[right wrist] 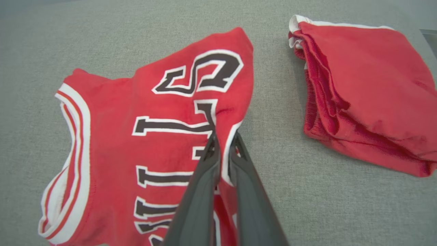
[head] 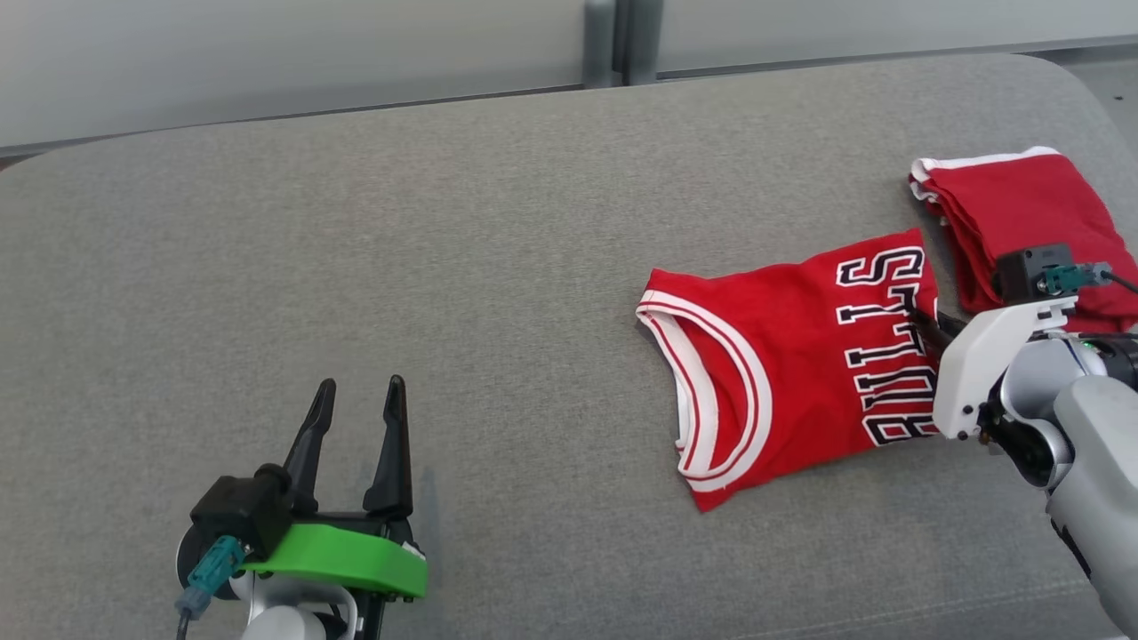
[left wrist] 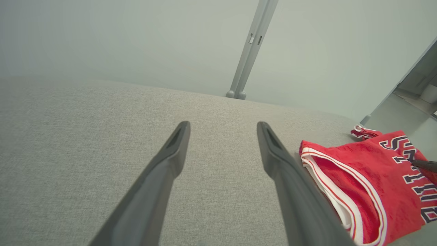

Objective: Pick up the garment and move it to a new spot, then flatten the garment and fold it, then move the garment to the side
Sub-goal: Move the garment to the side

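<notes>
The garment [head: 782, 364] is a red jersey with white trim and black "BULLS" lettering, folded on the grey cushion at the right. It also lies in the right wrist view [right wrist: 143, 136] and at the right of the left wrist view [left wrist: 368, 177]. My right gripper [right wrist: 223, 138] is shut on the jersey's right edge, pinching the fold of cloth by the letters; in the head view its fingers [head: 925, 324] sit at that edge. My left gripper [head: 360, 396] stands open over bare cushion at the lower left, far from the jersey, nothing between its fingers [left wrist: 177, 136].
A second folded red cloth with white trim [head: 1022, 213] lies just beyond the jersey at the far right [right wrist: 368, 92]. The grey cushion [head: 444, 267] stretches wide to the left. A grey post [left wrist: 251, 48] and pale wall stand behind its far edge.
</notes>
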Robot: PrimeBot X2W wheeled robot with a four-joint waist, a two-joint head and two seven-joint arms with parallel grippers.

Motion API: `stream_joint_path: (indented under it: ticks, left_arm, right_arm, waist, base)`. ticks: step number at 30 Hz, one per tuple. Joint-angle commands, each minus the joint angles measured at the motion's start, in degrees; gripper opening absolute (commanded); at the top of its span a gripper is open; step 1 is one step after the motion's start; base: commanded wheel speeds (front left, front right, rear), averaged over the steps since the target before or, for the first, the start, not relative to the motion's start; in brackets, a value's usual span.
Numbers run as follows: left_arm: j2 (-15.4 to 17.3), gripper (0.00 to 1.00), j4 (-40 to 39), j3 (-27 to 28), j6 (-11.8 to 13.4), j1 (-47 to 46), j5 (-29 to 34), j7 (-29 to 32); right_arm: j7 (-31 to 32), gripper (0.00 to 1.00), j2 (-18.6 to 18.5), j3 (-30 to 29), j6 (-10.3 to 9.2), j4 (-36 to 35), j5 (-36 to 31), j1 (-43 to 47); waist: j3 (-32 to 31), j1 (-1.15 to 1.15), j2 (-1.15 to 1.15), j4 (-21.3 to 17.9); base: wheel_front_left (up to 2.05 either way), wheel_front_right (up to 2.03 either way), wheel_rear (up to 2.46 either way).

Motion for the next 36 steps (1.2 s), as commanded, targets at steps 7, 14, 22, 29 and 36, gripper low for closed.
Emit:
stream_joint_path:
  ticks: [7, 14, 22, 29, 36]
  left_arm:
    - [0.84, 1.0, -0.85, -0.47, -0.04, -2.56, 0.97, 0.14]
    - [1.04, 1.0, -0.77, -1.14, -0.09, -4.49, 1.3, 0.42]
    - [0.97, 1.0, -0.13, -1.31, 0.21, -5.13, 0.95, 0.16]
    - [1.07, 1.0, 0.25, -0.72, 0.55, -4.58, 0.38, -0.3]
    - [0.71, 1.0, 0.45, -0.46, 0.61, -4.19, -0.25, -0.55]
  right_arm:
    - [0.78, 0.0, -1.11, -2.97, -0.1, -2.54, -1.77, -1.3]
    - [1.61, 0.0, -1.16, -5.5, -0.1, -5.06, -3.39, -1.51]
    - [2.53, 0.0, -0.07, -7.5, -0.1, -7.15, -5.11, -1.09]
    - [4.12, 0.0, 0.79, -8.94, -0.1, -10.1, -6.41, -2.92]
    - [6.49, 0.0, 1.53, -11.17, -0.1, -12.19, -8.33, -7.25]
  waist:
    - [2.5, 0.0, 0.0, -11.16]
    - [3.77, 0.0, 0.0, -14.93]
    - [3.99, 0.0, 0.0, -14.88]
    - [3.41, 0.0, 0.0, -13.02]
    - [3.22, 0.0, 0.0, -11.53]
  base:
    - [0.0, 0.0, 0.0]
    - [0.0, 0.0, 0.0]
    - [0.0, 0.0, 0.0]
    - [0.0, 0.0, 0.0]
    - [0.0, 0.0, 0.0]
